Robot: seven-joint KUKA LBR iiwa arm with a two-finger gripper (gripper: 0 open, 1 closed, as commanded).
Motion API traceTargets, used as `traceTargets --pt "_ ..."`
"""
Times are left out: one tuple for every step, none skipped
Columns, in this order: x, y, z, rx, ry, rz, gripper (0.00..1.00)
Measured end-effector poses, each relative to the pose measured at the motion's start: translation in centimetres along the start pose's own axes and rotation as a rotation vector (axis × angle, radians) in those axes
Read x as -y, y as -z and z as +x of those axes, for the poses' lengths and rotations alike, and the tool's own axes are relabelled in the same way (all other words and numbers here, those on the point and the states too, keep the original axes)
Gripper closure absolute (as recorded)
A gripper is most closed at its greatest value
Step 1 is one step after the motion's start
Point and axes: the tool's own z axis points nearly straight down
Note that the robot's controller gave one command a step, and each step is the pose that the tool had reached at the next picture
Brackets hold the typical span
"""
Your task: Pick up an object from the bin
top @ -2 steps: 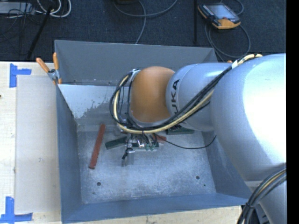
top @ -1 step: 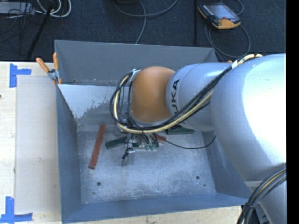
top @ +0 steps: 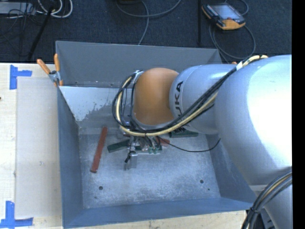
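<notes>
Gripper (top: 129, 160) is down at the floor of the grey metal bin (top: 69, 175), roughly mid-bin, hanging under the arm's orange wrist cover (top: 152, 99) and its looped cables. Can't tell from this angle whether it's apart or together, or whether anything is in it.

Nearest thing is a dark green flat strip (top: 118, 146) lying on the floor just left of the gripper, its right end running in under the wrist; contact unclear. A long reddish-brown stick (top: 99, 150) lies further left, slanted, apart from the gripper. On the right, another dark green piece (top: 187, 133) and a small red bit (top: 164, 140) poke out from under the arm.
</notes>
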Motion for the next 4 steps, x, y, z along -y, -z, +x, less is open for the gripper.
traceTargets --pt "0.0 0.1 -0.1 0.002 0.000 0.000 1.00" --pt "0.0 2.3 -0.2 0.004 -0.002 0.000 1.00" --pt "0.0 6.9 -0.3 0.006 -0.003 0.000 1.00" --pt "0.0 13.6 -0.5 0.009 -0.004 0.000 1.00"
